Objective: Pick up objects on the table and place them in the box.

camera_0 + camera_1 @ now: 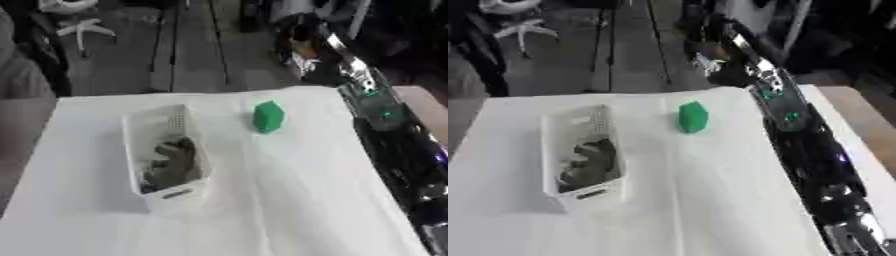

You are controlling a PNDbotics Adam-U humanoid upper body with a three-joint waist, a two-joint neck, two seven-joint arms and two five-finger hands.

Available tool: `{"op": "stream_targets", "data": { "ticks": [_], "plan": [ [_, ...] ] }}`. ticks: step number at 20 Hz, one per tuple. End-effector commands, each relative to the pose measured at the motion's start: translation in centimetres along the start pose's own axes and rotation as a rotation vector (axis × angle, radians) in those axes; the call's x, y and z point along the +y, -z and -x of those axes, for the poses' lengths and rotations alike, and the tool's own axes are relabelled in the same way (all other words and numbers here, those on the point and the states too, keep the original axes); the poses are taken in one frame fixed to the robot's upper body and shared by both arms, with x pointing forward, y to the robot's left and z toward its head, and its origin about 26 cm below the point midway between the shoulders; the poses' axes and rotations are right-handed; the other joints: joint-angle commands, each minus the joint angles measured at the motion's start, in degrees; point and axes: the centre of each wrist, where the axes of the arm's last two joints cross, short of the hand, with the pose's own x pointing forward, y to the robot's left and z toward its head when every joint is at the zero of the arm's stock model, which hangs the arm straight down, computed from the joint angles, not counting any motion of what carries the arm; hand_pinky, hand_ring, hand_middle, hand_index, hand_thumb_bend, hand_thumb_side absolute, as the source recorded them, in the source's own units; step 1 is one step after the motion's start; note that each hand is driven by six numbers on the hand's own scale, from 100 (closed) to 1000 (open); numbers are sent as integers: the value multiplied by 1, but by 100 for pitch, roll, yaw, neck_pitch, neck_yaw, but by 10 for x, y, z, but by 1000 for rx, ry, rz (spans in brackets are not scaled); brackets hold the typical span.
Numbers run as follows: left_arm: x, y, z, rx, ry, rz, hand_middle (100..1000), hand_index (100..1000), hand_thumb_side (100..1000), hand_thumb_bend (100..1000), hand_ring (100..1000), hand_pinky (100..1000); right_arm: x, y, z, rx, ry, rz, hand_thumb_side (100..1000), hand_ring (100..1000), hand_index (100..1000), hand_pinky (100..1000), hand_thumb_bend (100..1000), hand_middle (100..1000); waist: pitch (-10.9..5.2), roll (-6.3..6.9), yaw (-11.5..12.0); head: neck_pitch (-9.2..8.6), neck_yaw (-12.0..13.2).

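One green block (268, 116) remains on the table (289, 200), near its far edge, beside the white box (144, 165) holding grey items. It appears rigid and light; grasp across opposite flat faces. Right hand (721, 60) extended past the far edge, finger state indeterminable.

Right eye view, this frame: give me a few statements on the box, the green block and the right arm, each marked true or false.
1. The green block lies inside the box. False: it stands on the table, to the right of the box and apart from it.
2. The box already holds something dark. True: a grey-dark item lies in it.
3. The right hand holds the green block. False: the hand is beyond the table's far edge, clear of the block.
4. The right arm runs along the table's right side. True.
5. The left hand rests on the box. False: no left hand shows in either view.
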Motion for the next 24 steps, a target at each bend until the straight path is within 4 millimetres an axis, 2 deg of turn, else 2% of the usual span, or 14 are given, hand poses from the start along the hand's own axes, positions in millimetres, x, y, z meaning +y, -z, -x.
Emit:
{"op": "stream_targets", "data": {
  "ticks": [1, 20, 24],
  "plan": [
    [3, 7, -7, -35, 15, 16, 912, 889, 1000, 470, 865, 440, -10, 8, -5, -23, -29, 1, 453, 520, 782, 555, 195, 512, -231, 99, 1, -14, -12],
    [3, 6, -7, -33, 18, 14, 911, 888, 1000, 475, 865, 438, -7, 12, -4, -24, -30, -2, 452, 522, 781, 556, 195, 513, -242, 90, 11, -21, -33],
    [3, 6, -7, -32, 19, 16, 911, 888, 1000, 477, 865, 438, -6, 16, -3, -24, -59, -40, 473, 539, 802, 584, 206, 533, -251, 82, 17, -7, -40]
  ]
}}
